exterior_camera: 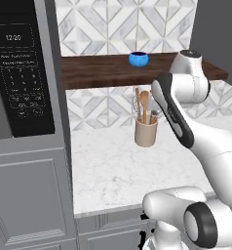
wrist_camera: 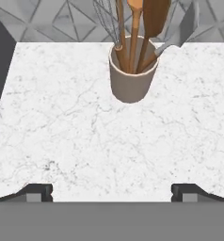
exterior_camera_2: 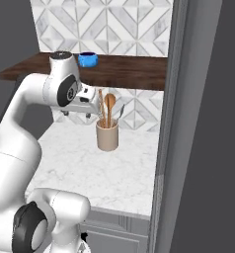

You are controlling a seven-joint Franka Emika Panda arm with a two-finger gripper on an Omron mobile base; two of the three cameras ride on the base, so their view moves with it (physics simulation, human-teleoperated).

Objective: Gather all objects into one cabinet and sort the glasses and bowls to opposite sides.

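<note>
On your left stands the microwave (exterior_camera: 23, 78). One blue cup (exterior_camera: 138, 59) rests on the brown wooden shelf (exterior_camera: 98, 72), above the white marble tabletop (exterior_camera: 113, 171). The utensil holder (wrist_camera: 132, 77) sits further right on it. Your pincer (wrist_camera: 112, 192) hangs spread and empty above the tabletop.

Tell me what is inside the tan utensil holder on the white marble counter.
The tan cylindrical holder holds wooden spoons, a wire whisk and a grey spatula. Their lower ends and the holder's bottom are hidden by its wall.
</note>
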